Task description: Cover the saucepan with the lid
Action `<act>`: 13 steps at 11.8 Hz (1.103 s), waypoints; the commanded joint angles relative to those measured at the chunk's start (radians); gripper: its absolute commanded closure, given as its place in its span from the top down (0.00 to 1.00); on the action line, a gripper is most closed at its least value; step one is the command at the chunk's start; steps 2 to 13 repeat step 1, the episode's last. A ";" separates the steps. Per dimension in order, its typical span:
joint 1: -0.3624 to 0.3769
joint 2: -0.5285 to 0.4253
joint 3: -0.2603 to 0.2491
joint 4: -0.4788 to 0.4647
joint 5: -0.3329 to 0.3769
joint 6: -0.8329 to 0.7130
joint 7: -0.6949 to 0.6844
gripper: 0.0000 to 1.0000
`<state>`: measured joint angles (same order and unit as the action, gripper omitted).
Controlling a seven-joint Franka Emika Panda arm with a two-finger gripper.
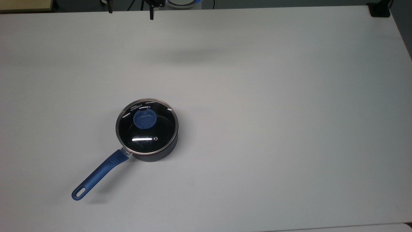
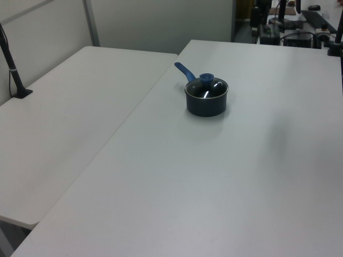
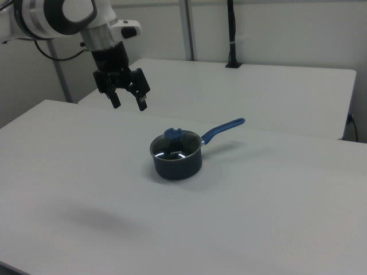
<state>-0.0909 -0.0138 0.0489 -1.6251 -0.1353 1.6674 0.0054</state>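
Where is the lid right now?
The lid sits on the saucepan, left of centre in the top view; the gripper hangs open, apart from it.

White table (image 1: pixel 273 129) fills the top view, surface bare and matte. Second white table (image 2: pixel 64 123) butts against it along the left view's left side, seam between them. Black post (image 2: pixel 10 64) stands on that second table near its far left corner, clamp base at the foot. Grey partition wall (image 2: pixel 161 21) behind. Dark equipment clutter (image 2: pixel 300 27) past the far edge.
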 commanded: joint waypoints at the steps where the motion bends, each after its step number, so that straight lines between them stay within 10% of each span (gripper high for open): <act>1: 0.003 -0.038 -0.017 -0.041 0.022 0.029 -0.041 1.00; 13: 0.003 -0.038 -0.017 -0.041 0.022 0.029 -0.041 1.00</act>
